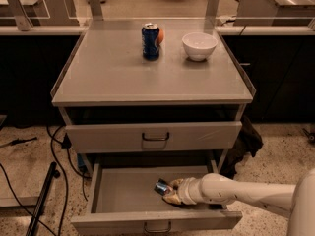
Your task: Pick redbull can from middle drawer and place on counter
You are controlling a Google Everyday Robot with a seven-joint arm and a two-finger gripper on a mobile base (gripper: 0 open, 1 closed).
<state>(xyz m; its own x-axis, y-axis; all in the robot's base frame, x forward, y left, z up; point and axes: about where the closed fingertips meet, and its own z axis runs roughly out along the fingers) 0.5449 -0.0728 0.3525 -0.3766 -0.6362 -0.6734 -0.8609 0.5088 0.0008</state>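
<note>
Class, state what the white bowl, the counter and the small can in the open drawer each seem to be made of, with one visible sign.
Bowl: likely glazed ceramic, white and glossy, though plastic is possible. Counter: smooth matte grey, probably painted metal or laminate. Redbull can, in the middle drawer at the gripper: thin metal, judging by its silver sheen.

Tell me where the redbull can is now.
The redbull can lies inside the open middle drawer, near its centre, right at the gripper that reaches in from the right.
</note>
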